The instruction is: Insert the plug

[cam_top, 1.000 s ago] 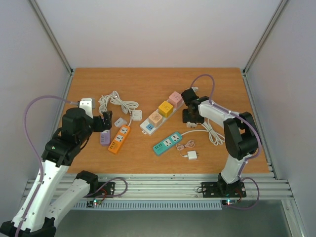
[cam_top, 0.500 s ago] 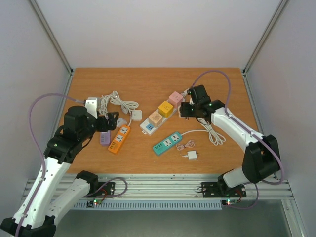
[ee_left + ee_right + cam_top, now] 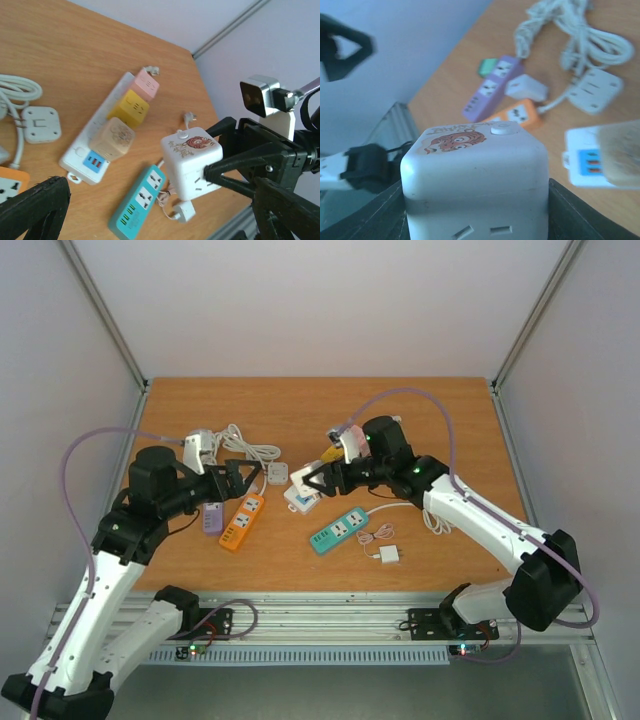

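My right gripper is shut on a white cube socket with a tiger picture and holds it above the table, over the near end of the white strip. In the right wrist view the cube fills the space between the jaws. It also shows in the left wrist view. My left gripper is open and empty, just left of the cube and facing it. A white plug on a coiled white cable lies on the table behind them.
A white strip carries pink, yellow and beige cubes. A teal strip and a small white charger lie near the front. Orange and purple strips lie below the left gripper.
My right arm has swung left across the white strip with the cube in its grip. My left gripper has moved right and turned toward it.
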